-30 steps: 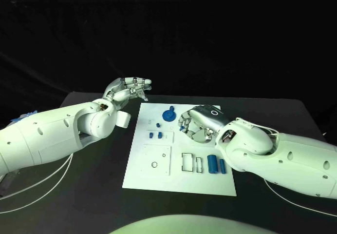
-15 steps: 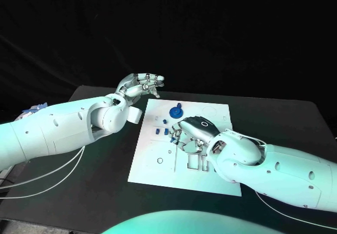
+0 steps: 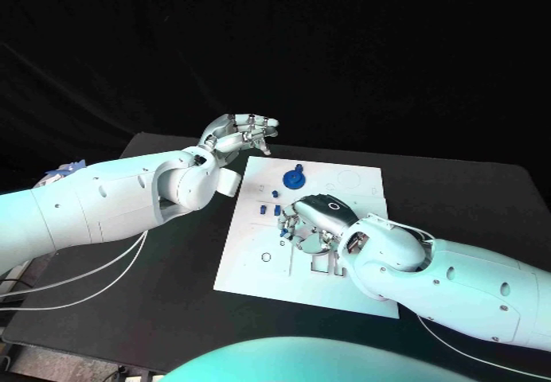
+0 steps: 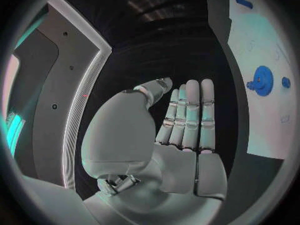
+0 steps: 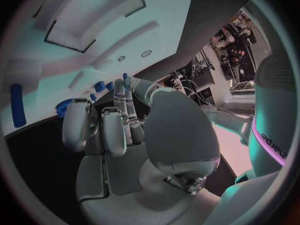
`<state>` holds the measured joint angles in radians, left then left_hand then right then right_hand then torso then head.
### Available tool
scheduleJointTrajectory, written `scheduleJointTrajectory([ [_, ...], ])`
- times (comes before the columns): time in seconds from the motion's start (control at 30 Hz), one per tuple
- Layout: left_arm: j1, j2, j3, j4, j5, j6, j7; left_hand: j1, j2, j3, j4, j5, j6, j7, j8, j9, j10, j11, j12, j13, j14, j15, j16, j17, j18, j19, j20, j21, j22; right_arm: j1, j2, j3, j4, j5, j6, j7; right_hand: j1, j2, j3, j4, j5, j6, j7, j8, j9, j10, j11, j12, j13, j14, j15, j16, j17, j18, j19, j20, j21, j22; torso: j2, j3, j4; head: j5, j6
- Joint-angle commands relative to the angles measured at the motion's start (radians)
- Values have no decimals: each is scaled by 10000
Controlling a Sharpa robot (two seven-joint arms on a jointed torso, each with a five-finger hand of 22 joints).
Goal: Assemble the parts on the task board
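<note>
Fingers of the left hand [image 3: 239,134] are straight and close together with the thumb alongside, and the left wrist view shows an open palm holding nothing. It hangs above the table's far edge, just off the far left corner of the task board [image 3: 247,267], well apart from every part.

Moving right across the board: a pair of small blue pegs [image 3: 270,210] stands near the left-centre, and the blue gear [image 3: 294,178] with its upright knob sits toward the far edge. Just right of the pegs, the right hand [image 3: 312,227] is low over the middle of the board, fingers curled downward among the parts. Whether they pinch a piece cannot be told; the right wrist view shows them bent in, with small blue parts [image 5: 100,86] just beyond the tips. A long blue bar [image 5: 17,105] lies further off in that view.

The main risk, as I judge it, lies with the right hand. Its bulk hides the rectangular recesses under it, so a part could be set down misaligned and jam at the recess edge. The curled fingers are also near the pegs and could knock them over. With the left hand not bracing the board, any sideways push may slide it
</note>
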<state>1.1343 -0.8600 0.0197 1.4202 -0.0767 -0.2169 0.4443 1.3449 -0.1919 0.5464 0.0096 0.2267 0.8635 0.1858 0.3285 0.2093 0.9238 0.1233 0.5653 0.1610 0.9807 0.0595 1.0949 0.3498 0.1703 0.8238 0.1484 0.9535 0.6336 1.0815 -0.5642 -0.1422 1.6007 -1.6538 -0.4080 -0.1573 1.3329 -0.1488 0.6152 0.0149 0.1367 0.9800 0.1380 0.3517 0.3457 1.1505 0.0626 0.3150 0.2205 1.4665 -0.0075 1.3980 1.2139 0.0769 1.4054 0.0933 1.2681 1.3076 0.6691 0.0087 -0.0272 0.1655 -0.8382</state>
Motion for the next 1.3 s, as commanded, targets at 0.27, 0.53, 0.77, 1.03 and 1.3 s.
scheduleJointTrajectory([
  [0.27, 6, 54, 7, 16, -11, 48, 48, -10, 23, -53, 9, 34, -68, 40, -26, 14, -122, 22, 89, 26, -96, -10, -67, -26, 106, -39, 89, -73, -26, -69, 86, -42, -190, -104, 524, 49, -117, 28, 16, -15, 12, 29, 0, 27, 15, 45, 15, -33, 1, 312, -41, 0, -22, -59, 49, 6, -57, 978, 6, 10, 1, 56, -53],
  [0.53, 6, 61, 7, 13, -12, 62, 38, -10, 23, -53, 9, 34, -68, 40, -26, 14, -122, 22, 89, 26, -96, -10, -67, -26, 106, -39, 89, -73, -26, -124, 181, -61, -347, -170, 597, 15, -117, 28, 16, -15, 12, 29, 0, 27, 15, 45, 15, -33, 1, 312, -41, 0, -22, -59, 49, 6, -57, 978, 3, 12, 4, 74, -86],
  [0.77, 6, 66, 7, 8, -12, 69, 30, -10, 23, -53, 9, 34, -68, 40, -26, 14, -122, 22, 89, 26, -96, -10, -67, -26, 106, -39, 89, -73, -26, -168, 239, -71, -418, -187, 658, 37, -184, 4, -10, -1, 1, 4, 4, 16, 22, 43, 21, -55, -1, 311, -35, 1, -20, -56, 39, 8, -75, 976, 6, 13, 7, 94, -120],
  [1.03, 7, 63, 7, 9, -12, 72, 15, -17, 26, -60, 14, 36, -73, 40, -27, 17, -139, 23, 103, 30, -102, -7, -65, -30, 107, -44, 94, -86, -32, -195, 272, -78, -488, -225, 728, 2, -191, 4, -11, 2, 3, 4, 4, 16, 22, 43, 22, -56, -1, 310, -35, -1, -22, -58, 45, 8, -64, 983, 2, 9, -1, 110, -143],
  [1.3, 7, 66, 7, 5, -12, 78, -6, -17, 26, -60, 14, 36, -73, 40, -27, 17, -139, 23, 103, 30, -102, -7, -65, -30, 107, -44, 94, -86, -32, -203, 311, -89, -532, -316, 914, -91, -220, -1, -22, 11, 6, -5, 5, 12, 26, 43, 23, -65, -1, 307, -33, -6, -33, -51, 28, 10, -96, 969, -2, 8, -1, 109, -158],
])
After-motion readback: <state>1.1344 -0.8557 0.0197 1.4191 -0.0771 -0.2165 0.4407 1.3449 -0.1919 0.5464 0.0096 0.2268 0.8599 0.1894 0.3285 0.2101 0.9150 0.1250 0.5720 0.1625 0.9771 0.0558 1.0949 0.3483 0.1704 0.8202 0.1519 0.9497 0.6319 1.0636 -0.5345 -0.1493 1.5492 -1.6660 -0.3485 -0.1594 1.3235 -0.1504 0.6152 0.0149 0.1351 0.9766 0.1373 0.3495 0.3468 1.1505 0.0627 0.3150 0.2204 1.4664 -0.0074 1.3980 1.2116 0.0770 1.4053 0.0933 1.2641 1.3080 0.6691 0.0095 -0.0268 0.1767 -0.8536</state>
